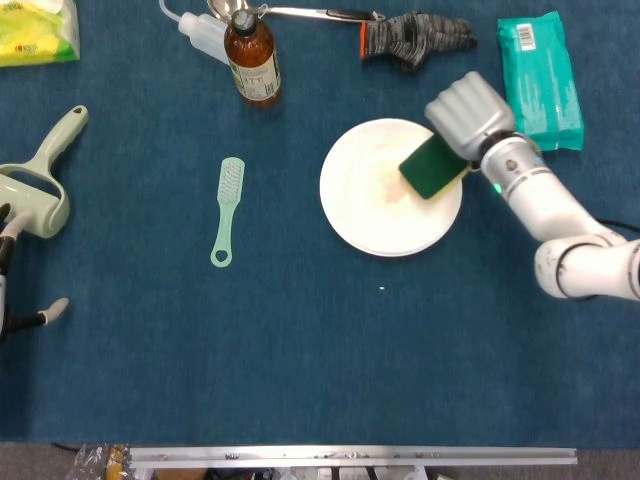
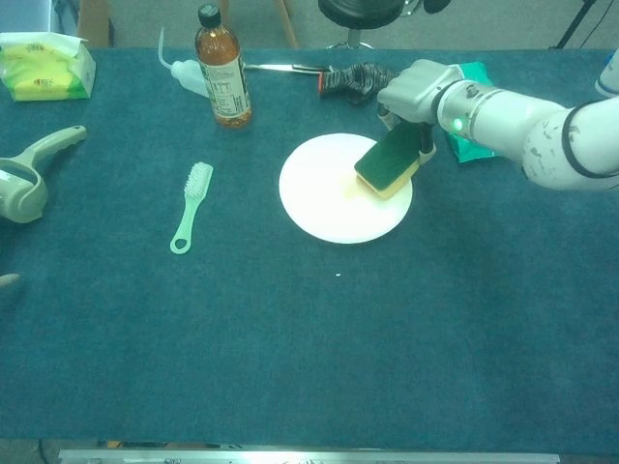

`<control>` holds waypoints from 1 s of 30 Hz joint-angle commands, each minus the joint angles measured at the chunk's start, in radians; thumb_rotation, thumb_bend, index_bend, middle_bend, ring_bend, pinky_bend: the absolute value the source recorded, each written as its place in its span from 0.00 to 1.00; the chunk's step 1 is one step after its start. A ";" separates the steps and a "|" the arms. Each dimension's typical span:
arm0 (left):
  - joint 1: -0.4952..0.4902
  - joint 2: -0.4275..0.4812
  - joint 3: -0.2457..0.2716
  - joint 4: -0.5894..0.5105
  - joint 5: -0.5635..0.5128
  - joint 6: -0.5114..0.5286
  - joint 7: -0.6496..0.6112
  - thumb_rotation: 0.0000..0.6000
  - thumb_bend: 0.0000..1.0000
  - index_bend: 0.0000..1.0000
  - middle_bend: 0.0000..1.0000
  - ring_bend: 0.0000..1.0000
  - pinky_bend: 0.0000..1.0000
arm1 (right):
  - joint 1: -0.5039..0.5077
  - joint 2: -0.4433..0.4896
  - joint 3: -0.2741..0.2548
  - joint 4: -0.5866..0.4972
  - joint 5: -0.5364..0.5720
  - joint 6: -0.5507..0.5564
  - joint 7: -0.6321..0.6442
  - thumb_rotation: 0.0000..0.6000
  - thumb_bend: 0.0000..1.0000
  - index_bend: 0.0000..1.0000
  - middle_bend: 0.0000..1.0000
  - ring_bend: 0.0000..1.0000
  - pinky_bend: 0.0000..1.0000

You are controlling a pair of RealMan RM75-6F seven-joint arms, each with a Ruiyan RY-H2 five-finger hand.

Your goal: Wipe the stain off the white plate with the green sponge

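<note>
Head view shows the right hand (image 1: 470,113) grasping the green rectangular sponge (image 1: 432,168), which slopes down from the fingers onto the right part of the round white plate (image 1: 372,215). A faint yellowish stain (image 1: 393,187) lies just left of the sponge. Only a sliver of the left hand (image 1: 12,268) shows at the frame edge; I cannot tell its grip.

plate (image 1: 375,215): smooth glossy white | sponge (image 1: 430,168): matt, rough green top | table cover (image 1: 300,350): matt blue cloth
</note>
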 commanded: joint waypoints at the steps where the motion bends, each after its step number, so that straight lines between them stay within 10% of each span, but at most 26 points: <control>1: -0.003 -0.002 -0.001 -0.002 0.000 -0.004 0.004 1.00 0.09 0.11 0.00 0.04 0.28 | -0.011 0.029 -0.001 -0.031 0.010 0.030 -0.006 1.00 0.00 0.56 0.61 0.52 0.57; 30: 0.013 -0.024 0.003 0.057 -0.007 -0.009 -0.058 1.00 0.09 0.11 0.00 0.04 0.28 | 0.012 -0.071 0.047 0.040 -0.061 -0.017 -0.016 1.00 0.00 0.57 0.61 0.52 0.57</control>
